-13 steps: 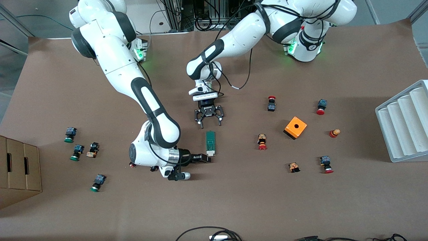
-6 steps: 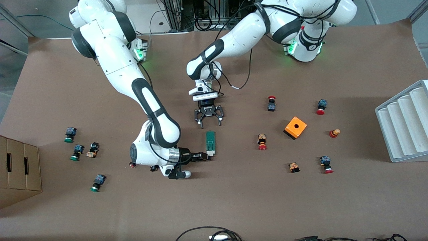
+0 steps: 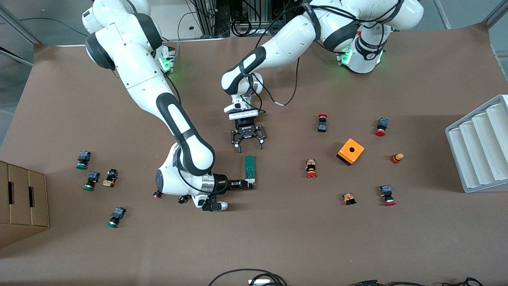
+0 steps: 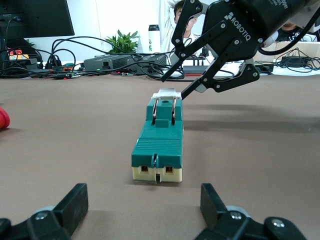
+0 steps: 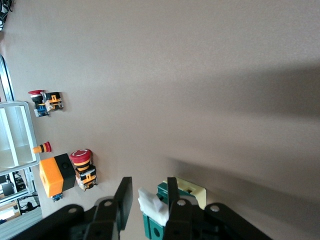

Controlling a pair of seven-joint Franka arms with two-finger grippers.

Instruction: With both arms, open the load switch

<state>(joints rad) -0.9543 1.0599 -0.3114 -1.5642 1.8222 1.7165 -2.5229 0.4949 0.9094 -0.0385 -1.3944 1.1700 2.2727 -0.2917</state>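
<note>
Two grippers are on station at the narrow green rectangular load switch (image 3: pixel 249 168), which lies flat on the brown paper-covered table (image 3: pixel 278 238) near its middle, its long axis running toward the front camera.

My right gripper (image 3: pixel 247 184), black and two-fingered, sits low at the end of the switch nearer the front camera. Its fingers (image 5: pixel 173 197) stand one on each side of the small white slider piece (image 5: pixel 152 206) at that end. In the right wrist view one finger appears to touch the white piece; whether both sides bear on it I cannot tell. The jaws stand partly closed, with a narrow gap between them.

My left gripper (image 3: pixel 248 146) hangs just above the table at the end of the switch farther from the front camera. Its fingers (image 4: pixel 75 202) are spread wide, apart from the switch and touching nothing. In the left wrist view the green body with its cream base lies centred ahead of those fingers, clear of them.

Other items noted: an orange box with a round hole (image 3: pixel 351 151) stands well apart toward the left arm's end of the table, a red-capped push-button (image 3: pixel 311 168) lies between it and the switch, and a white ribbed tray (image 3: pixel 478 147) rests at that end's edge.
</note>
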